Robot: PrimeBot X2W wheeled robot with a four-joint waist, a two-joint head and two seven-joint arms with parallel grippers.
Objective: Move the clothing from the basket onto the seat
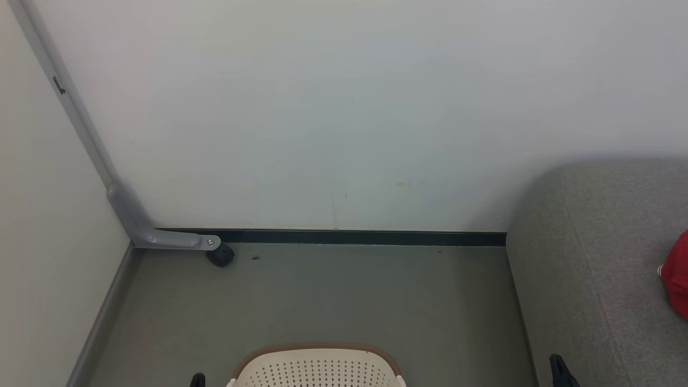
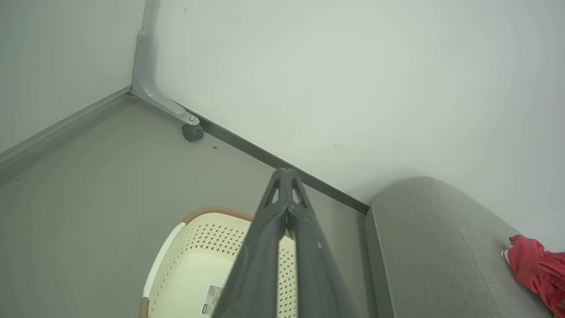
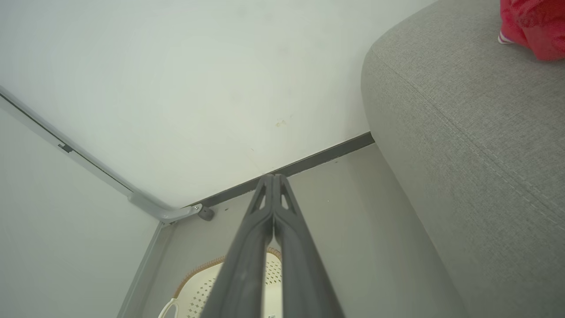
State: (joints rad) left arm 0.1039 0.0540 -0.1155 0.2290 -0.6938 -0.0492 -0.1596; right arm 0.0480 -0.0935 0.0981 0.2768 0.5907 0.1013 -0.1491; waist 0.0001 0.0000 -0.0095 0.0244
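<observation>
Both grippers closed and empty; red clothing [image 1: 676, 274] on the seat [image 1: 591, 258].
The left gripper [image 2: 286, 174] and the right gripper [image 3: 273, 177] each have their fingers pressed together, holding nothing. The clothing lies on the seat's top, well in from its rounded end edge. The basket [image 1: 317, 347] stands on the grey floor [image 1: 376, 290] near that edge, not touching it.

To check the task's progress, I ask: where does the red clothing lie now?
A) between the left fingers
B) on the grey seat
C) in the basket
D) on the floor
B: the red clothing lies on the grey seat, and the part of the basket that shows holds no fabric.
</observation>
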